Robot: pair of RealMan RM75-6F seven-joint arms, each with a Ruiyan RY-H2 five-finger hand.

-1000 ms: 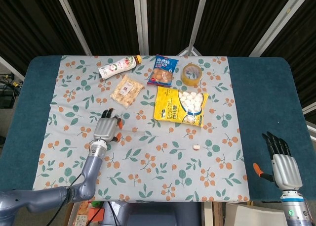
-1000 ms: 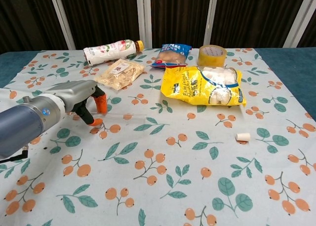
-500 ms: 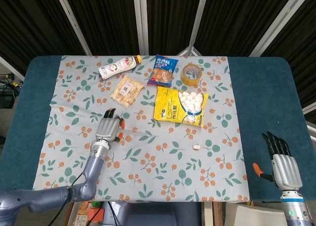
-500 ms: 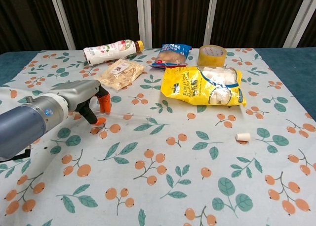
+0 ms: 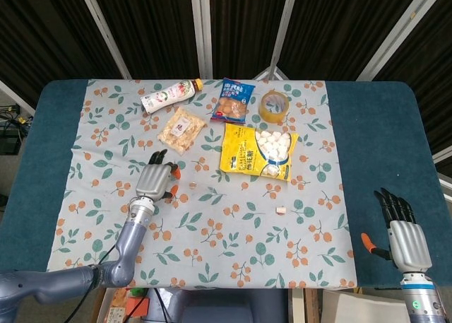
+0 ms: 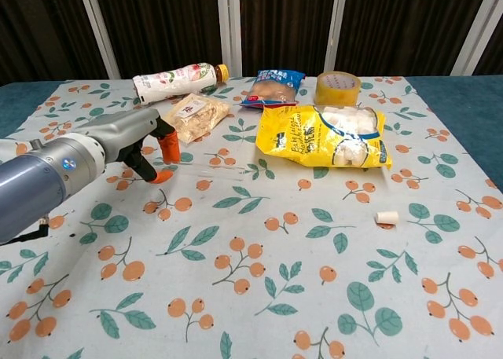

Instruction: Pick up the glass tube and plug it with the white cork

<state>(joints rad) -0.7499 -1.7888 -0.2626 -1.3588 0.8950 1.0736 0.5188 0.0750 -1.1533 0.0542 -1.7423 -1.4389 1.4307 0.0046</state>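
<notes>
Floral cloth (image 5: 233, 238) with orange berries and green leaves covers the table (image 5: 381, 125), dark slatted panels behind. Glass tube (image 6: 206, 163) is clear, thin, barely visible, lying out to the right from the left hand (image 5: 156, 179), which pinches its near end between orange-tipped fingers (image 6: 168, 147), lifted a bit off the cloth. One white cork (image 6: 386, 217), short cylinder, lies on the cloth well apart to the right, below the yellow bag (image 6: 324, 135). Right hand (image 5: 404, 232) sits at the table's near right edge, fingers straight and apart, holding nothing. Count: one bottle (image 5: 167, 95), one tape roll (image 5: 274, 105), one blue snack pack (image 5: 233, 100), one clear snack packet (image 5: 181, 130), one yellow bag.
</notes>
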